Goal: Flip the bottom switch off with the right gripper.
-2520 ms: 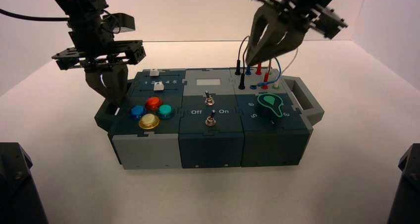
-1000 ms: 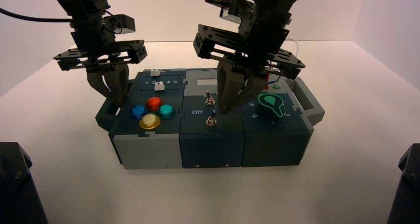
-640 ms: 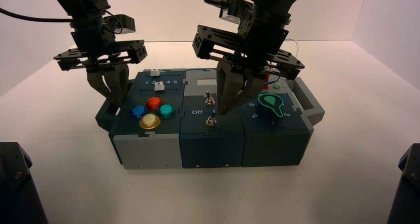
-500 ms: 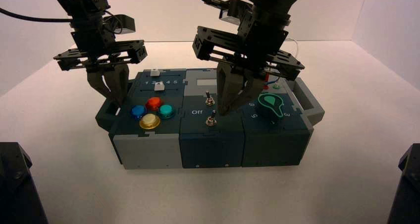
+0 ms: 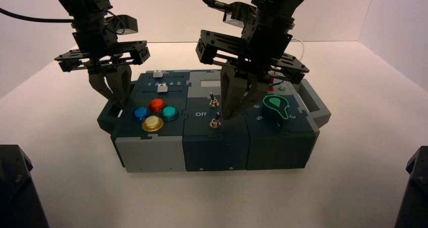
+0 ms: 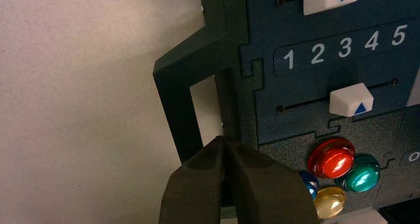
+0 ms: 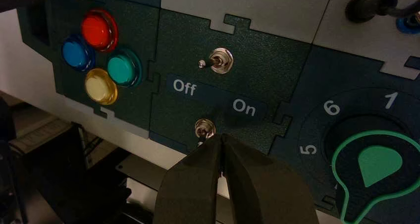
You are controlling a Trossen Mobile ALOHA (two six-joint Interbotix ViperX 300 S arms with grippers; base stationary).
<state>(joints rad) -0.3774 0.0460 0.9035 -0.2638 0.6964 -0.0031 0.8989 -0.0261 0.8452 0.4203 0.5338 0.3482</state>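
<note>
The bottom switch (image 7: 204,129), a small silver toggle with a round nut, sits in the front row of the dark-blue module below the lettering Off and On; in the high view the bottom switch (image 5: 215,122) is at the box's front middle. My right gripper (image 7: 221,138) is shut, and its tips are just short of the lever on the On side. From above, the right gripper (image 5: 225,115) hangs steeply over that module. My left gripper (image 5: 117,98) is shut and idle above the box's left handle (image 6: 177,92).
The back-row twin toggle (image 7: 220,60) stands behind the lettering. Red (image 7: 99,29), blue (image 7: 77,53), teal (image 7: 122,69) and yellow (image 7: 100,85) push buttons lie on the Off side. A green knob (image 7: 377,164) is on the On side. Two white sliders (image 6: 350,99) sit near the left gripper.
My right gripper came from over the wires at the back right down to the switch module. In the last half second it edged lower and closer to the bottom switch. The left arm stayed put.
</note>
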